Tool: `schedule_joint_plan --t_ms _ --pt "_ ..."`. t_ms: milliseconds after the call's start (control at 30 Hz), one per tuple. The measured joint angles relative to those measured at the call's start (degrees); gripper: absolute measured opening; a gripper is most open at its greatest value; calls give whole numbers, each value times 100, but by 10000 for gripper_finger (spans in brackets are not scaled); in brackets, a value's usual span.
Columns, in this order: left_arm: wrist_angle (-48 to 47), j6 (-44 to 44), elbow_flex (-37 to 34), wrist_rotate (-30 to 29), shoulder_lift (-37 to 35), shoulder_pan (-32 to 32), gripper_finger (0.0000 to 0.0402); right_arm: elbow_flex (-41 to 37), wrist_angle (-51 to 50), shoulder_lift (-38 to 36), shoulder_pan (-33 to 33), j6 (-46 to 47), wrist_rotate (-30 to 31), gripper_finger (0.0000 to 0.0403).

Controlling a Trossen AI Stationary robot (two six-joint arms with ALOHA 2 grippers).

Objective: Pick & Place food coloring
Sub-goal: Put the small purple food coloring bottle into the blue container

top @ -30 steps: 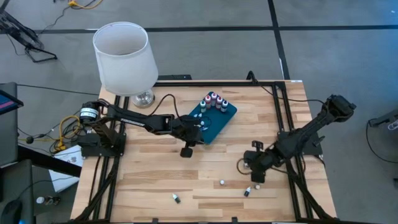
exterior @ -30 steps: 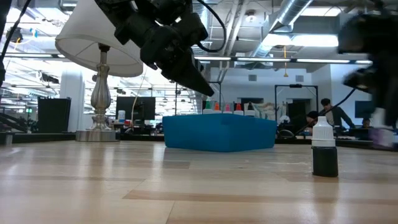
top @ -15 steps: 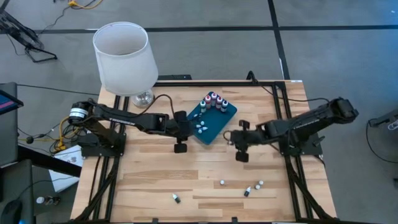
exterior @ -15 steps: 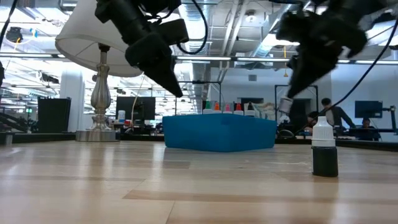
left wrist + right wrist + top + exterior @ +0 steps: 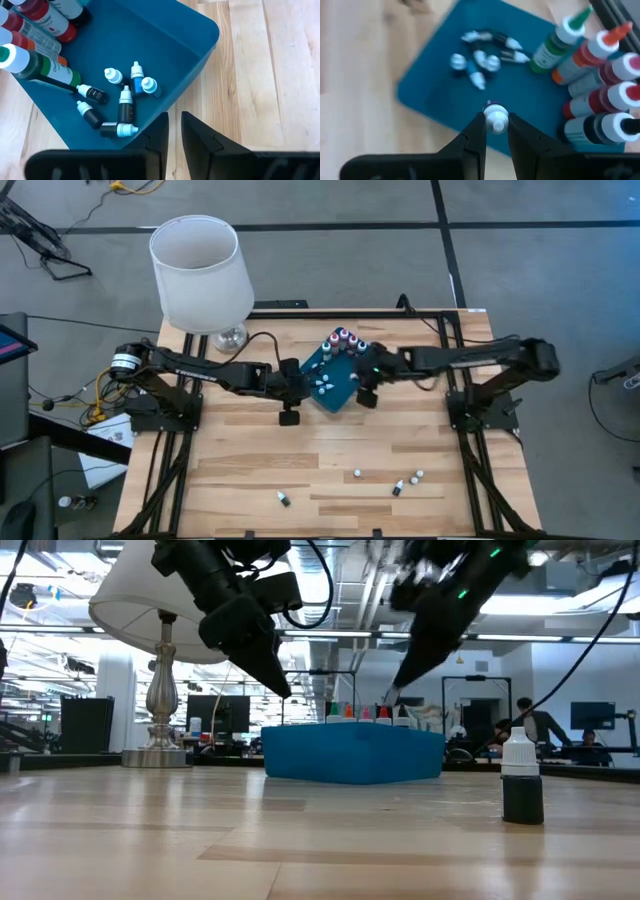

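**Right gripper hanging over the tray with a small bottle**

We are seeing the right gripper (image 5: 366, 387) hanging over the teal tray (image 5: 368, 366), near the tray's 4 o'clock edge in the high view. In the right wrist view its fingers (image 5: 476, 134) are clamping a tiny white-capped bottle (image 5: 495, 119) above the tray floor.

The left gripper (image 5: 290, 392) is waiting just beside the tray at its 9 o'clock side, above the worktop (image 5: 240, 470); its fingers (image 5: 160, 131) are sitting nearly together with nothing between them.

Inside the tray, a cluster of small bottles (image 5: 122, 102) is lying loose on the floor, some dark, some blue, all with white caps. At the tray's 12 o'clock end, larger bottles (image 5: 345, 341) with red, green and white tops are standing in a group.

Toward 6 o'clock on the worktop, well apart from the tray, five more tiny bottles are waiting: one (image 5: 284, 499) farther toward 7 o'clock, one near the middle, and three (image 5: 398, 480) close together. In the low view one dark bottle with a white cap (image 5: 521, 778) is standing upright.

A lamp (image 5: 200, 275) is standing at the worktop's 11 o'clock corner.
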Motion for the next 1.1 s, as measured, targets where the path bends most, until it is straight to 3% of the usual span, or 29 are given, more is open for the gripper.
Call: schedule_joint_plan --t_ms 533,767,1100 --pt "-40 -2 -2 0 -2 2 41 1144 -223 1931 -632 105 -257 56" --pt "-62 -2 -4 3 -2 2 41 1280 -299 2382 -806 112 -349 56" --pt "-66 -4 -4 5 -2 2 41 1280 -294 2476 -867 114 -450 58"
